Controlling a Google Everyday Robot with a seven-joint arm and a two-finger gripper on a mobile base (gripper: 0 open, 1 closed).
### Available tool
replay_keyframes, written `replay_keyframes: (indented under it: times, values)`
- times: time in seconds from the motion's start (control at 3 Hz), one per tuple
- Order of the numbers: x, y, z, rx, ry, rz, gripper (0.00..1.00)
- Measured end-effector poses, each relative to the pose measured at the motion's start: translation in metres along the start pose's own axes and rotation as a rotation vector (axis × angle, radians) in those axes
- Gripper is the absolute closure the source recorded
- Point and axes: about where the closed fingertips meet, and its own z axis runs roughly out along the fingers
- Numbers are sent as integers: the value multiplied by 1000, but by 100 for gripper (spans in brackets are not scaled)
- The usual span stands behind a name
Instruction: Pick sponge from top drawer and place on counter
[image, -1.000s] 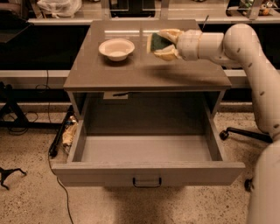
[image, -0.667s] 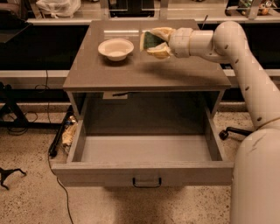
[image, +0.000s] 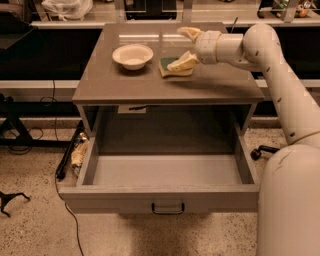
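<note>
Found the sponge lying flat on the surface just right of the white bowl, under the released, wide-spread gripper, lower finger seemingly touching it; called for a clean upward lift, away from the bowl, without dragging the sponge.

The small rectangular green-and-yellow sponge lies on the flat grey-brown counter, just right of the round white bowl, the two close but apart. The cream two-finger gripper reaches in from the right over the counter's rear half, its fingers spread: one is up behind the sponge, the other lies across the sponge's right end. Below and in front of the counter, the wide shallow grey top drawer stands pulled out, its small dark loop handle at the middle of the front panel.
</note>
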Motion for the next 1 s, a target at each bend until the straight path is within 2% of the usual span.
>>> replay_keyframes:
  times: [0.33, 0.67, 1.0]
  values:
    - [7, -6, -14, 29, 32, 11, 0]
    - [10, -11, -47, 79, 71, 25, 0]
    - [8, -10, -97, 153, 131, 41, 0]
